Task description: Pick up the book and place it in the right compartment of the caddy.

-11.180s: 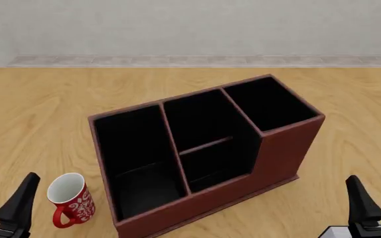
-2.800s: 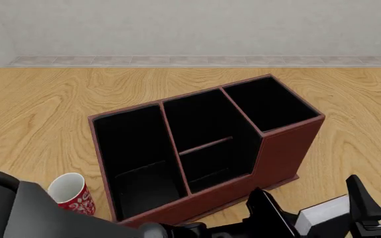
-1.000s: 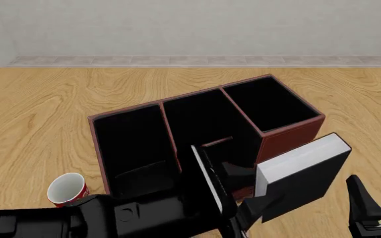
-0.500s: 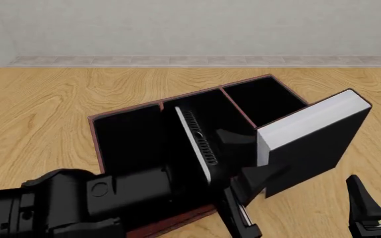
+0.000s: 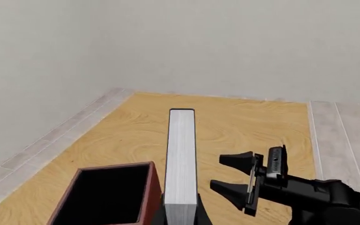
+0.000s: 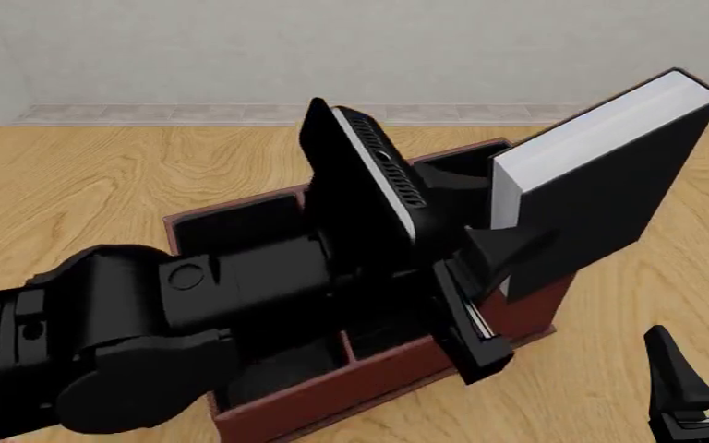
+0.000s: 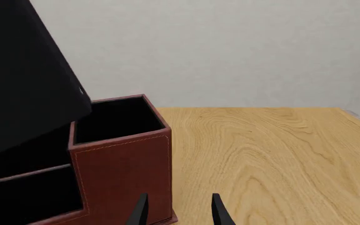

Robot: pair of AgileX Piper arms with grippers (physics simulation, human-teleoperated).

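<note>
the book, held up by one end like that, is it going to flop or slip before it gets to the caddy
The book probably stays stiff: it reads as a thick hardback, with cover and page edges straight in the left wrist view. The left hand grips only its lower end while it tilts in the air above the caddy, so it may pivot or slide. The smooth black cover looks slippery.

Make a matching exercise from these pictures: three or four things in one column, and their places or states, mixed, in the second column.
Things:
1. book
2. left end effector
3. right end effector
4. caddy

States:
a. open, holds nothing
b. stands on the table
c. lifted in the air, tilted
d. shut on the book

Pairs: 1-c, 2-d, 3-a, 4-b
</note>
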